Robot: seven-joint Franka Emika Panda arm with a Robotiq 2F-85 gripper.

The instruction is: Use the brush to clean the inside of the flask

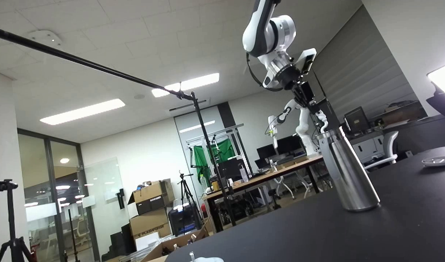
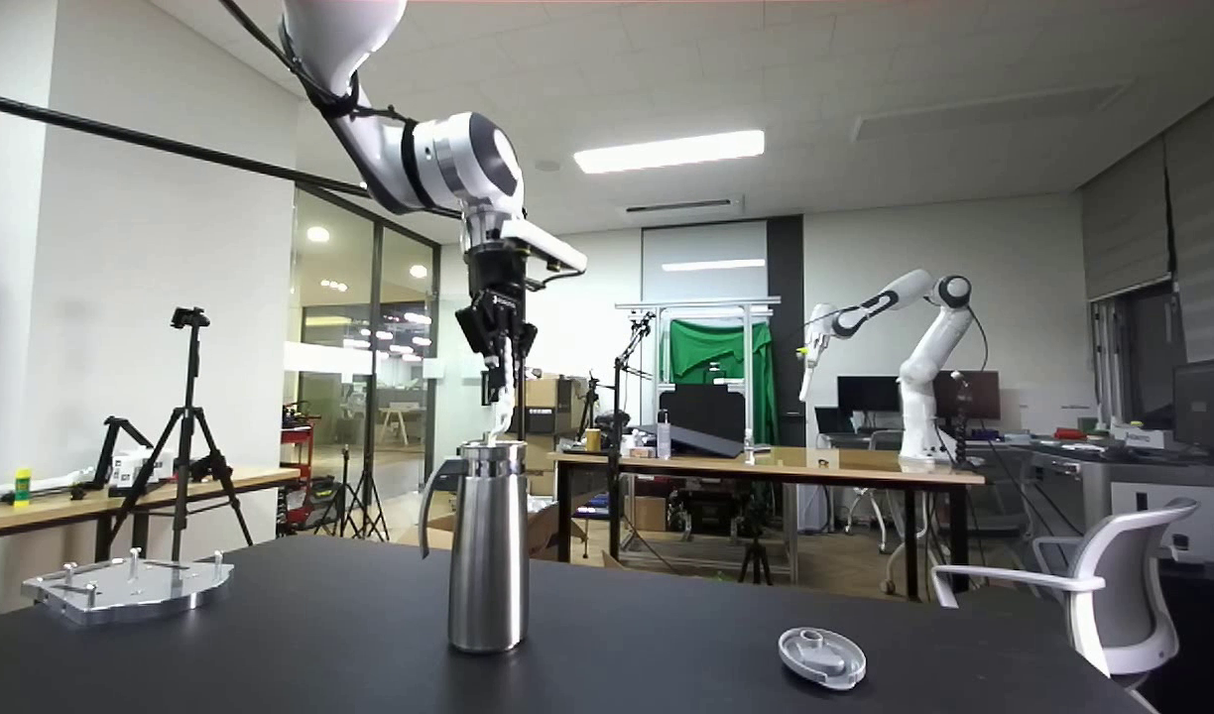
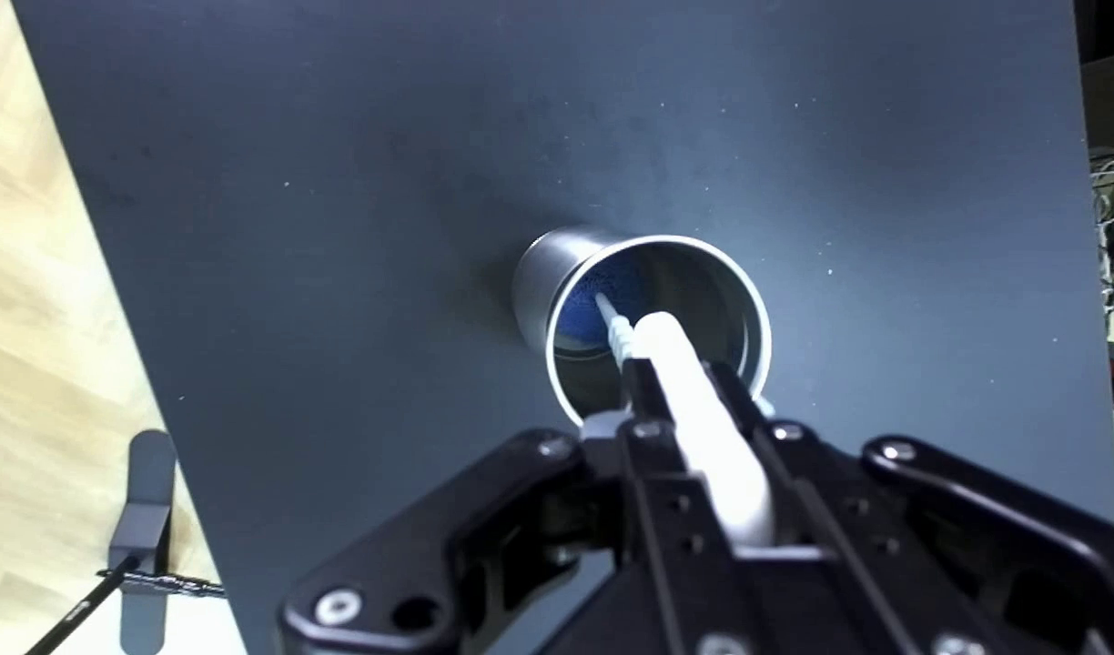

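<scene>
A white Panda arm (image 2: 458,164) reaches in from eleven o'clock in an exterior view, folds at its wrist and hangs its black gripper (image 2: 497,390) toward six, just above the mouth of a steel flask (image 2: 488,565). A camera (image 2: 552,248) juts from the wrist toward four. We see the gripper's two fingers (image 3: 645,391) clamped on the white handle of a brush (image 3: 707,432), one on each side, only the handle's thickness between them. In the wrist view the handle slants toward five o'clock, while the brush's blue head (image 3: 582,314) sits inside the flask at ten o'clock of its opening; whether it touches the wall we cannot tell. The flask stands upright on a black table (image 2: 657,635), well apart from a grey lid (image 2: 822,658) between three and four o'clock of it and a shiny plate with posts (image 2: 156,590) at nine. Behind them, at two o'clock from the flask, we make out a second white arm (image 2: 932,349).
</scene>
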